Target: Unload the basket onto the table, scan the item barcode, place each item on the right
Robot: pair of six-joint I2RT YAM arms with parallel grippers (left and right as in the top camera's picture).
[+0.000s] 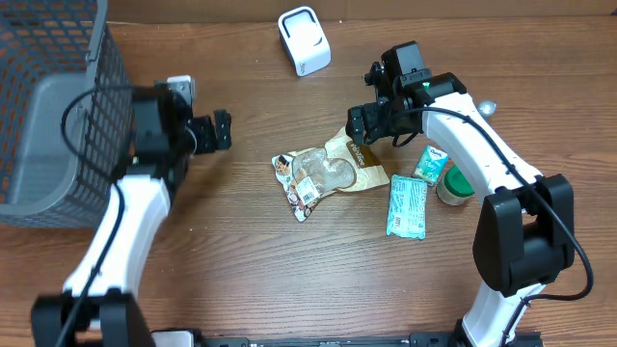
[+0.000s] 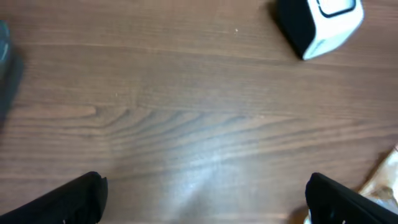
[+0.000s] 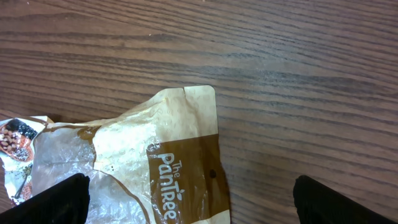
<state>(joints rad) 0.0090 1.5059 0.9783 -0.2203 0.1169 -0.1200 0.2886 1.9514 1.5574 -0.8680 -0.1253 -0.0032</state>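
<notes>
Wood table (image 1: 241, 222), snack bag (image 1: 333, 166) in the middle, white scanner (image 1: 304, 40) up top. Left gripper (image 1: 219, 131) and right gripper (image 1: 372, 127) both spread wide, holding nothing.

Perhaps checkout test bench: scanner (image 1: 304, 40), wire basket (image 1: 58, 39)

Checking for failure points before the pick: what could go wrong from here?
The open right tool hangs over the brown-and-clear crinkled snack pouch, which lies against a small printed packet; a grab may drag both. The barcode on the pouch faces up, so it may need turning before the white box-shaped scanner can read it.
</notes>
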